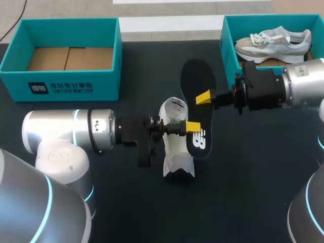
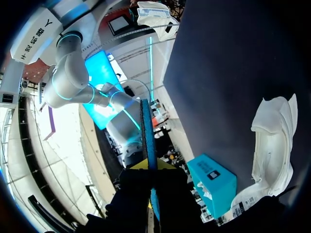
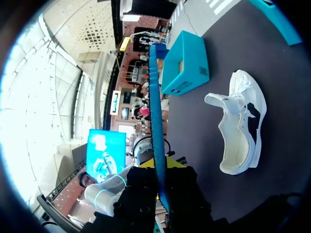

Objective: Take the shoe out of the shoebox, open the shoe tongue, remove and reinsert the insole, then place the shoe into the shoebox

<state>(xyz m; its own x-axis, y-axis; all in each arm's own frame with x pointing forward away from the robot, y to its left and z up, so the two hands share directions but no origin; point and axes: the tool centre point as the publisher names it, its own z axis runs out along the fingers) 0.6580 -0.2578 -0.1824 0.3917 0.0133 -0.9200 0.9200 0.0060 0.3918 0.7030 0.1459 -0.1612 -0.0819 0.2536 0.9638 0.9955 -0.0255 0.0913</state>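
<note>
The left gripper point(image 1: 193, 127), from 9 o'clock, and the right gripper point(image 1: 203, 98), from 3 o'clock, are both closed narrowly on the black insole point(image 1: 196, 76), just beside the white shoe point(image 1: 177, 149).

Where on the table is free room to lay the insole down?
The table is bare between the left shoebox and the insole, and again right of the white shoe, below the right arm. The middle is crowded: the left gripper and the right gripper both grip the insole by the shoe.

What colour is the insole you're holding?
The insole is black with a white logo; head view shows it best.
</note>
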